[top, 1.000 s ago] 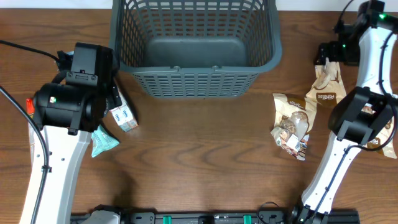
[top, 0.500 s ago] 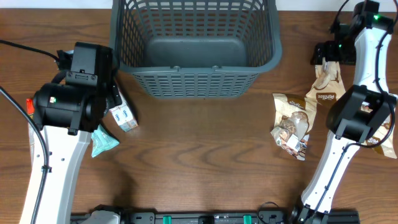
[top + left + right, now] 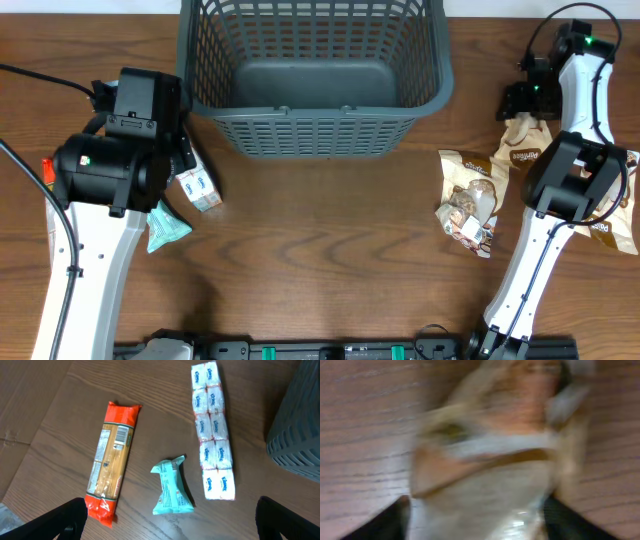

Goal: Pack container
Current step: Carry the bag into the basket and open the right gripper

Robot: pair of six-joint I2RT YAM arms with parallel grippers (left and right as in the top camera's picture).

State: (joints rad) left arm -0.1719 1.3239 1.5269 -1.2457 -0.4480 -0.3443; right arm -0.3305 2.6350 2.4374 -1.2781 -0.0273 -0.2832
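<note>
Dark grey plastic, slotted into a lattice, forms the container (image 3: pixel 310 132), which sits at the far middle of the wood-grain table (image 3: pixel 320 260) in the overhead view, its solid floor bare. On the left, a white arm bends over a strip of tissue packs (image 3: pixel 198 188) and a teal wrapper (image 3: pixel 165 226); its black wrist housing hides the fingers. On the right, the other arm doubles back on itself, and the right gripper (image 3: pixel 521 100) hangs at the top of a crinkled tan snack bag (image 3: pixel 527 145). A second bag with a clear window (image 3: pixel 470 200) lies just beside it.

The left wrist camera looks down at a slant. The left gripper (image 3: pixel 172 519) has its two dark fingers (image 3: pixel 67 519) spread wide with nothing between them. Below lie a long pasta packet with red ends (image 3: pixel 111 482), the crumpled teal wrapper (image 3: pixel 171 487) and the glossy tissue strip (image 3: pixel 212 430). The container's rounded corner (image 3: pixel 300 425) fills the right edge.

The right wrist view is heavily blurred. The tan bag (image 3: pixel 485 460) fills the frame between the right gripper's (image 3: pixel 480 522) dark fingers (image 3: pixel 395 520). Whether they press the bag cannot be told.
</note>
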